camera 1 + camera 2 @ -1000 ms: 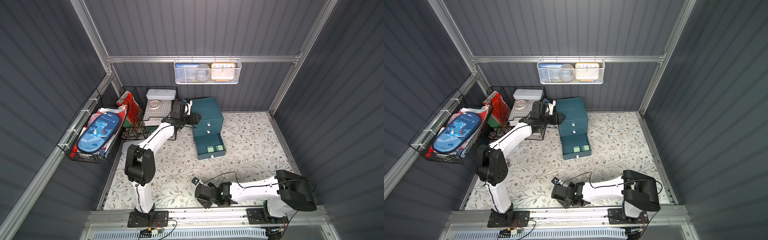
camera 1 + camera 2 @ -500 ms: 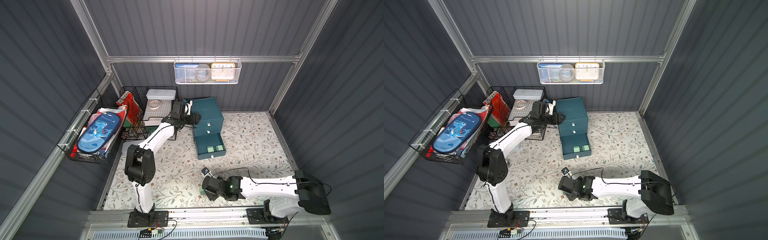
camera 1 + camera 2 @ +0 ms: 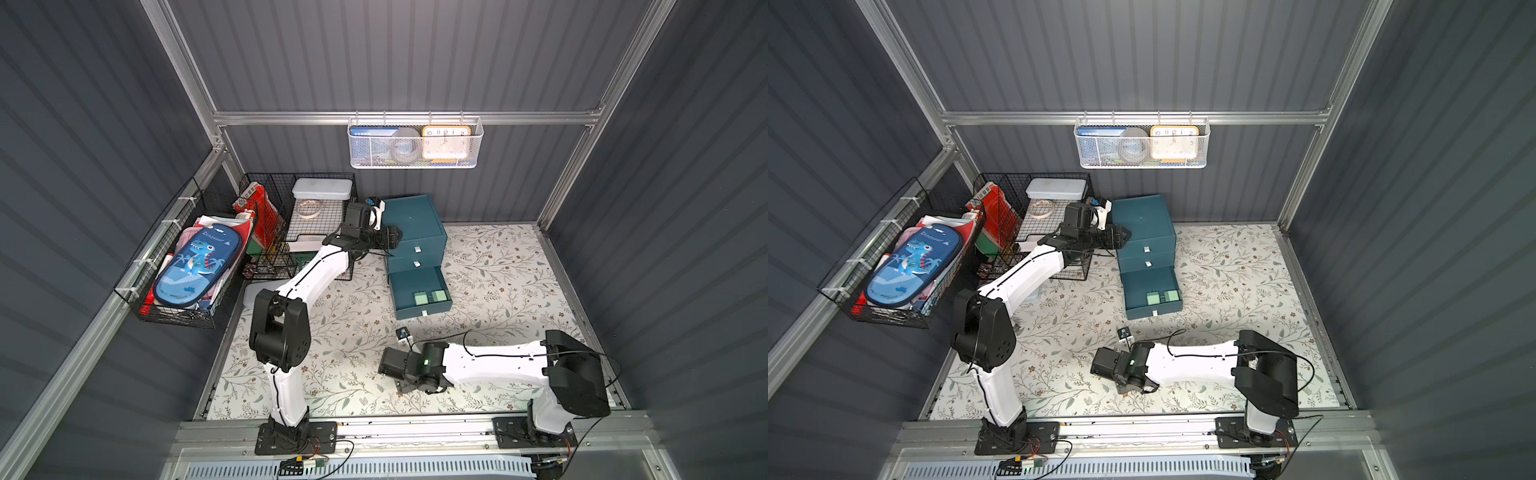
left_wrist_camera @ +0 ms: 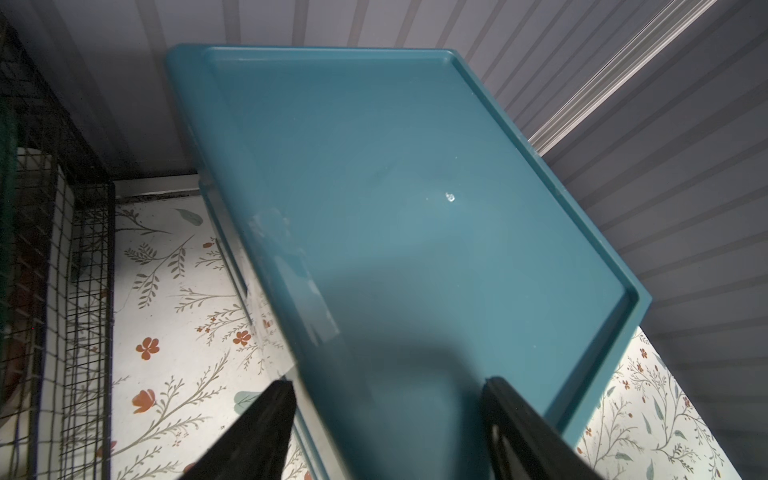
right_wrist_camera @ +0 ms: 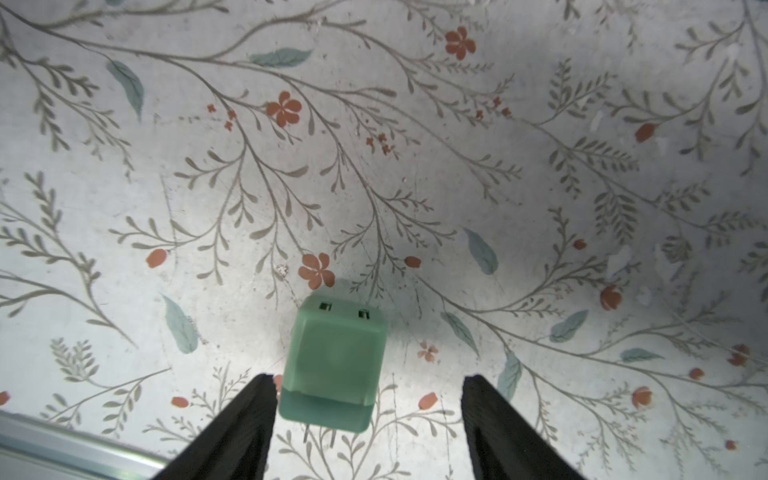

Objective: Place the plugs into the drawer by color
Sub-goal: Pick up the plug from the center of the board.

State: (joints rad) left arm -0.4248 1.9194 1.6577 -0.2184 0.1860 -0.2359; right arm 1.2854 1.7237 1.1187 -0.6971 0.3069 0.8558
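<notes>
Your right hand (image 5: 369, 377) is released, green plug (image 5: 332, 365) off-centre beside one finger (image 5: 245, 419); closing could tip it. Left hand (image 4: 387, 381) hangs spread over the cabinet (image 4: 415, 208).

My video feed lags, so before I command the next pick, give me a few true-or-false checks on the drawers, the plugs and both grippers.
1. The cabinet's bottom drawer is pulled out. True.
2. That drawer holds pink plugs. False: it holds two green plugs.
3. The right gripper is clamped on a plug. False: its jaws stand apart, and the loose green plug lies on the mat between them, with a clear gap at one finger.
4. The left gripper is at the cabinet's top edge, jaws apart. True.
5. The two upper drawers are shut. True.
</notes>
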